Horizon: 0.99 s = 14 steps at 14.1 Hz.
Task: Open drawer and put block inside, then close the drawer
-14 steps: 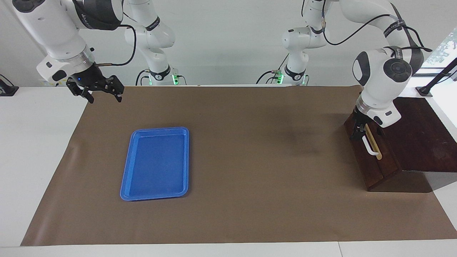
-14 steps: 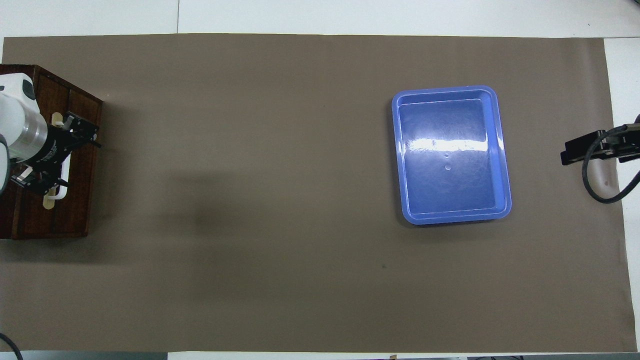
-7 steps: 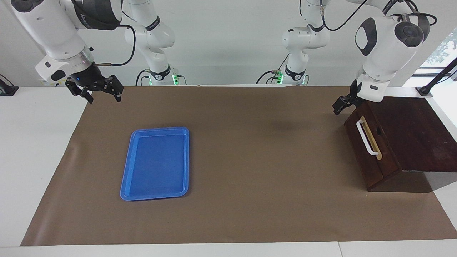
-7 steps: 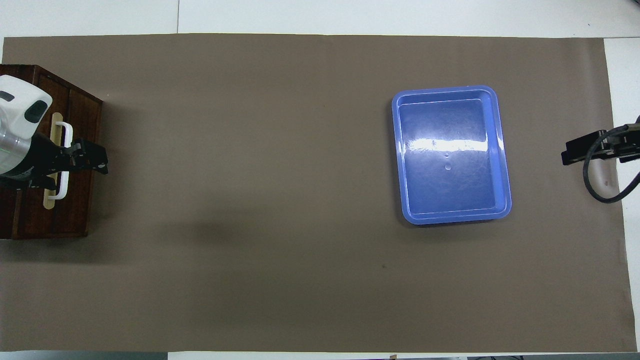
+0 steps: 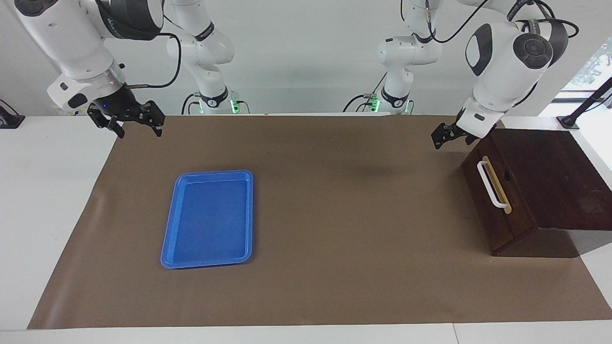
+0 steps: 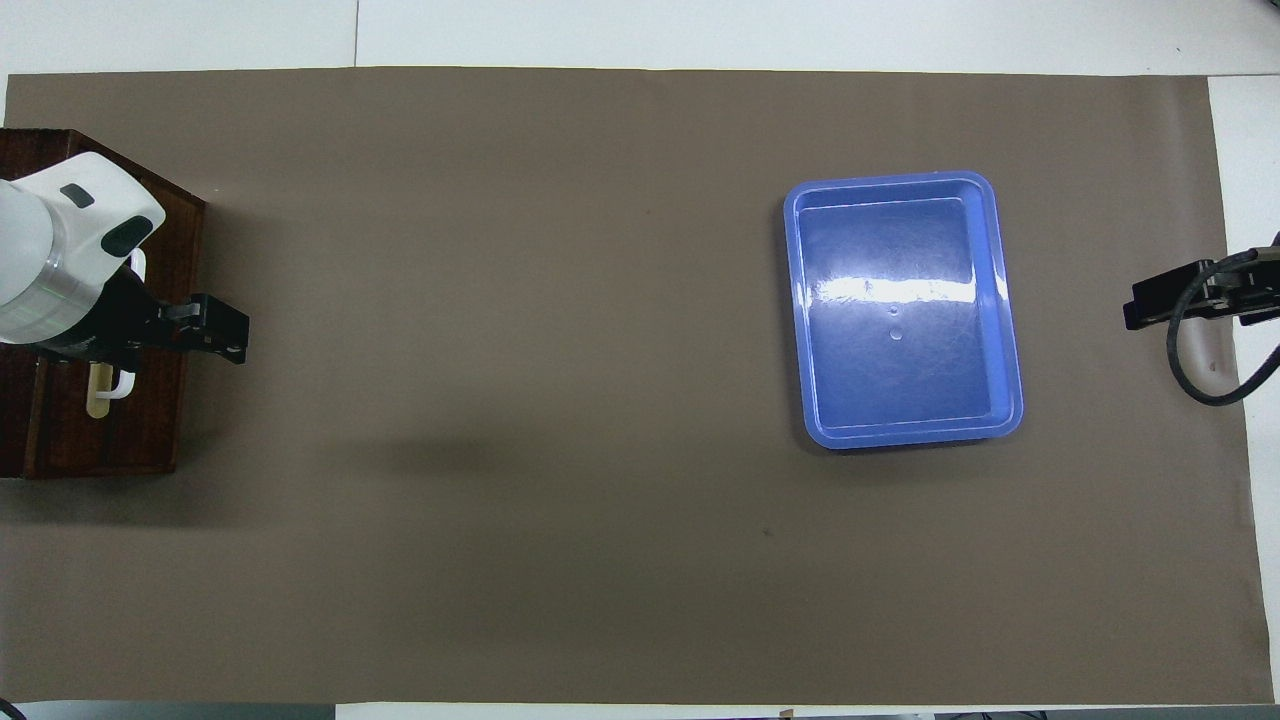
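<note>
The drawer [image 5: 497, 205] is shut in a dark brown wooden cabinet at the left arm's end of the table, its white bar handle [image 5: 490, 184] on a tan strip. In the overhead view the drawer front [image 6: 160, 420] shows partly under the left arm. My left gripper [image 5: 452, 136] is open and empty in the air over the mat beside the cabinet, clear of the handle; it also shows in the overhead view [image 6: 215, 335]. My right gripper [image 5: 138, 128] is open, empty and waits over the mat's edge at the right arm's end. The yellow block is out of view.
An empty blue plastic tray [image 5: 248, 215] lies on the brown mat toward the right arm's end; it also shows in the overhead view [image 6: 1010, 400]. The brown mat [image 5: 334, 215] covers most of the white table.
My left gripper has left the drawer handle, risen and moved off the cabinet front out over the mat. The drawer stays shut. The right arm has not moved.
</note>
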Available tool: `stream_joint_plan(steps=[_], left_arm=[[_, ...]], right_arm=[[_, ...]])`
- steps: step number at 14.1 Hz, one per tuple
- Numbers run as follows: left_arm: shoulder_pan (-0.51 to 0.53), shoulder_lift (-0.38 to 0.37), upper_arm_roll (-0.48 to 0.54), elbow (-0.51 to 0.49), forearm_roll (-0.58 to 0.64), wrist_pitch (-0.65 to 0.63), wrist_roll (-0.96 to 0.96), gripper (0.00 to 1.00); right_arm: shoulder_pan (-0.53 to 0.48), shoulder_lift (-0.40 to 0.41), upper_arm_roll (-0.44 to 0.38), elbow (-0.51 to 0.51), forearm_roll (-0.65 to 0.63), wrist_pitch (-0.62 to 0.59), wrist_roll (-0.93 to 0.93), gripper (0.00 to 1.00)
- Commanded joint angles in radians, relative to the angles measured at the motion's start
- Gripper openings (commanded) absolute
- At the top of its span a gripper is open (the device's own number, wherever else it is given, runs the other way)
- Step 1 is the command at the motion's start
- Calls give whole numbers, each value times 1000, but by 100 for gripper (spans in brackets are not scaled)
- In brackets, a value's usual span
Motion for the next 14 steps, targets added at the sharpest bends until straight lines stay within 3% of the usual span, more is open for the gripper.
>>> stream_joint_plan(steps=[1, 12, 14], left_arm=[[42, 11, -14, 31, -5, -35, 83, 100], [79, -43, -37, 42, -1, -82, 177, 100], [77, -60, -38, 5, -2, -56, 180, 100]], right_arm=[[-14, -15, 8, -11, -4, 3, 12, 100], [-16, -15, 8, -11, -4, 3, 11, 100], [-16, -15, 8, -11, -4, 3, 11, 100]])
